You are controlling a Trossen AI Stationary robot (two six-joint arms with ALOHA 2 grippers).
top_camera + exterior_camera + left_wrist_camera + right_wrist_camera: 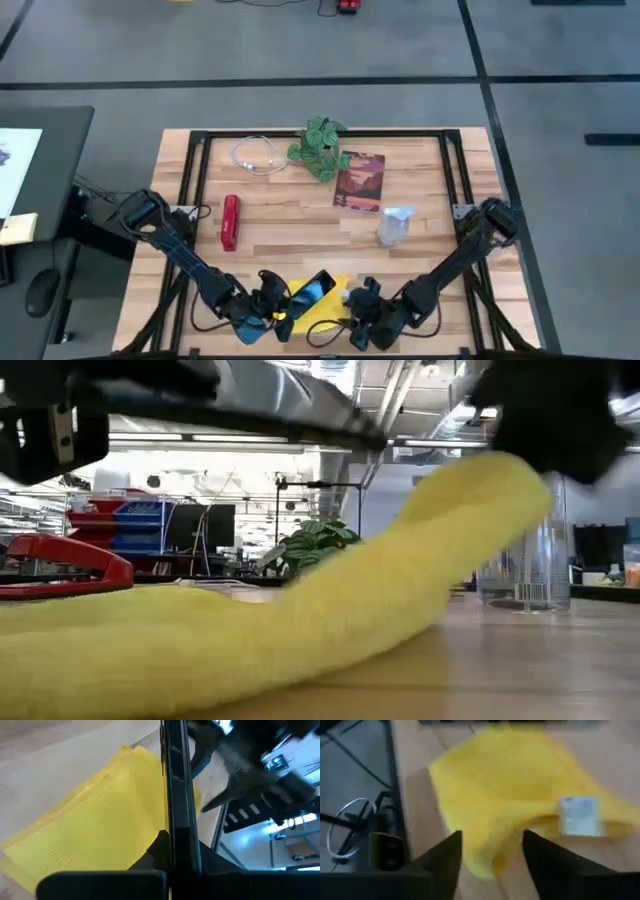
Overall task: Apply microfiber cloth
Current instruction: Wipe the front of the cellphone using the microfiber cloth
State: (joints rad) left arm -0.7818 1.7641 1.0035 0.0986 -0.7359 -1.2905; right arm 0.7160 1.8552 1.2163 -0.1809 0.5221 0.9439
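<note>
Mid-step in bringing the microfiber cloth (325, 305) to the smartphone (312, 291), by the look of it. Left hand (268, 305) at the near edge of the desk (290, 225), clamped on the smartphone and holding it edge-on in the left wrist view, over the yellow fabric. Right hand (362, 312) just beside it, low over the cloth's far corner; fingers spread in the right wrist view, a raised fold of cloth between them, nothing pinched yet as far as can be told, though the low view shows the cloth lifted at one end under a dark shape, so a grip there cannot be ruled out. Cloth mostly flat on the desk between the two hands, partly under the phone.

Next move probably calls for closing on that fold and drawing it over the phone's face, without knocking into the left hand so close by.

Farther off and clear of the work: a red stapler (230, 221), a coiled white cable (256, 156), a potted plant (320, 146), a dark red book (360, 181), a clear plastic cup (394, 226).
</note>
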